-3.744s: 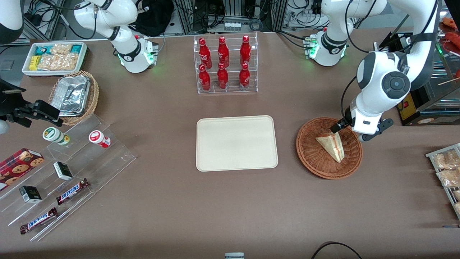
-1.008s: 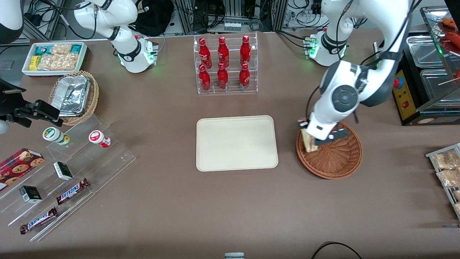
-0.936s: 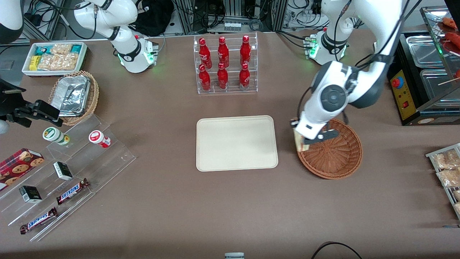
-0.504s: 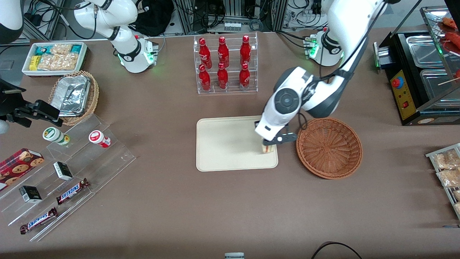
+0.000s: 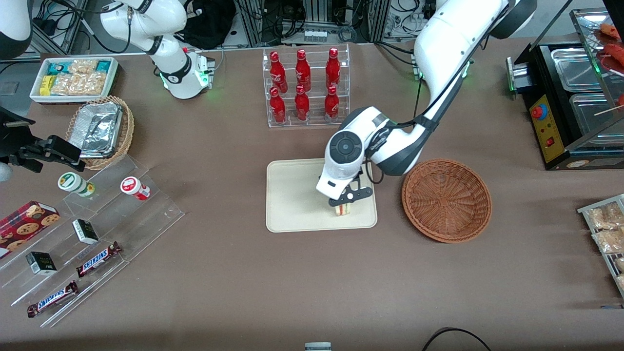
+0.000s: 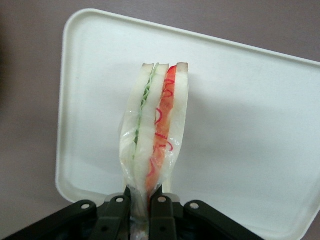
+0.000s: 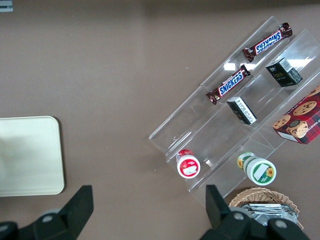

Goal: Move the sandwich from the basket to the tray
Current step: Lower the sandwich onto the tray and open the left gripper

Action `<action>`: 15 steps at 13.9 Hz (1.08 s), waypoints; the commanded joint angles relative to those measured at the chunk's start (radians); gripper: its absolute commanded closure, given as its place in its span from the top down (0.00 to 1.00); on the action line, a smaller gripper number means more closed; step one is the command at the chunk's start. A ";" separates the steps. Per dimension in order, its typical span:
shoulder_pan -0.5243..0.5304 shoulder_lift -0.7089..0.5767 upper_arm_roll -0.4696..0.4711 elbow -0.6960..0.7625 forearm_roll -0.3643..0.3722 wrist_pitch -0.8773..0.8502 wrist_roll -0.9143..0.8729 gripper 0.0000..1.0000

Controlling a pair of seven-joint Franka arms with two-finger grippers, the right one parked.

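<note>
My claw, clamped on the triangular pale-bread sandwich, holds it over the flat cream-beige rectangular tray; round reddish-brown wicker basket beside.

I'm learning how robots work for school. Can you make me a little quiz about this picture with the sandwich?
1. True or false: the sandwich is lying in the basket.
2. What is the gripper doing? A) hanging open above the basket B) shut on the sandwich, over the tray C) resting on the table
3. How many red bottles stand in the clear rack?

Key
1. False: the basket holds nothing; the sandwich hangs over the tray.
2. B
3. Six
</note>
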 commanded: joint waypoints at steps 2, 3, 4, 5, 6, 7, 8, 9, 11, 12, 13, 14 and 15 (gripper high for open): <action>-0.046 0.070 0.006 0.055 0.021 0.048 -0.044 0.00; -0.054 0.074 0.006 0.055 0.021 0.061 -0.044 0.00; -0.054 0.079 0.006 0.055 0.021 0.067 -0.044 0.00; -0.055 0.083 0.006 0.057 0.022 0.068 -0.044 0.01; -0.055 0.088 0.006 0.058 0.022 0.070 -0.044 0.04; -0.055 0.090 0.006 0.057 0.021 0.076 -0.041 0.19; -0.052 0.088 0.006 0.057 0.021 0.078 -0.031 0.80; -0.052 0.083 0.006 0.057 0.018 0.078 -0.038 1.00; -0.043 0.051 0.008 0.057 0.025 0.067 -0.026 1.00; -0.045 0.021 0.008 0.054 0.031 0.050 -0.026 1.00; -0.046 -0.008 0.010 0.055 0.033 0.007 -0.026 1.00; -0.045 -0.031 0.010 0.057 0.033 -0.022 -0.026 1.00; -0.042 -0.060 0.010 0.051 0.033 -0.036 -0.025 1.00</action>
